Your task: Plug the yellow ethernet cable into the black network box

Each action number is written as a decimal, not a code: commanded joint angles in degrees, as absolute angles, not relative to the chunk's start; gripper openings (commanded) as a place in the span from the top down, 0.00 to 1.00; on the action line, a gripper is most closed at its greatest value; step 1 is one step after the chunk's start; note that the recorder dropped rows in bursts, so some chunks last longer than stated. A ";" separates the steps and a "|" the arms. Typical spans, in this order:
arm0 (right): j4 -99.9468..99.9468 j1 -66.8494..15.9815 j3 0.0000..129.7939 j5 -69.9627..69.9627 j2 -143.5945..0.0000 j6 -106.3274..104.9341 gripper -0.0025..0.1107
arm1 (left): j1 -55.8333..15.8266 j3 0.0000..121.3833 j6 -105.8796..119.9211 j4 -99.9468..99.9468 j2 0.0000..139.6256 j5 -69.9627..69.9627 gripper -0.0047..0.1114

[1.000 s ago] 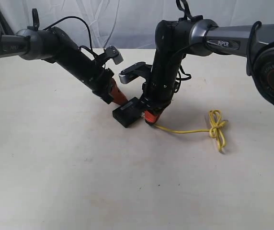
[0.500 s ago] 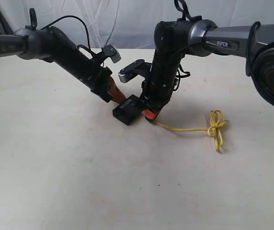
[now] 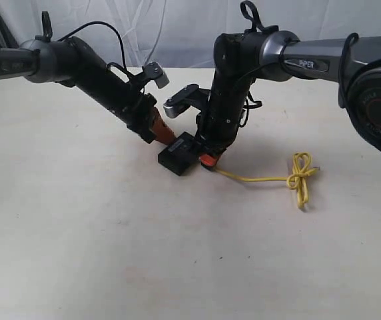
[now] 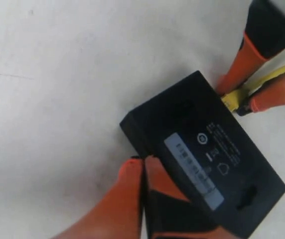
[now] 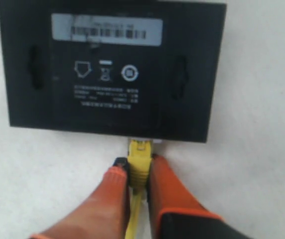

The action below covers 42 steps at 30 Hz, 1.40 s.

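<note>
Yellow cable [image 5: 140, 149] is pinched tight in my right tool [image 5: 138, 172], and its clear plug meets the edge of the black box [image 5: 112, 99] lying on the white surface [image 3: 77, 233]. The port is hidden, so I cannot tell how deep the plug sits. My left tool [image 4: 143, 165], closed almost completely, presses the box's opposite side. The cable's tied loops lie well apart from the box

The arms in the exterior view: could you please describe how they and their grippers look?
The left arm and right arm are black tubes with grey joints and black cables looping over them. The right arm bears white PIPER lettering. The left gripper and right gripper have orange fingers.
</note>
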State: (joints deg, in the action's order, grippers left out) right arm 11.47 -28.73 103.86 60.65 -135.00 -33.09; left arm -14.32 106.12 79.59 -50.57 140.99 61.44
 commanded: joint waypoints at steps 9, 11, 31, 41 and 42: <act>12.01 -30.31 106.70 58.13 -133.46 -37.22 0.99 | -15.01 106.33 86.52 -53.39 140.92 67.24 0.96; 12.01 -30.31 107.48 58.24 -133.83 -36.95 0.99 | -15.01 106.33 86.52 -53.93 140.92 66.99 0.96; 10.34 -30.31 107.77 61.78 -134.50 -43.58 0.99 | -13.17 106.33 82.07 -55.02 140.92 66.38 0.96; 9.08 -30.31 107.77 62.03 -134.50 -44.43 0.99 | -11.39 106.33 79.57 -49.52 140.92 63.27 0.96; 8.98 -30.31 107.77 62.03 -134.50 -44.43 0.99 | -11.39 106.33 79.01 -48.79 140.92 62.64 0.96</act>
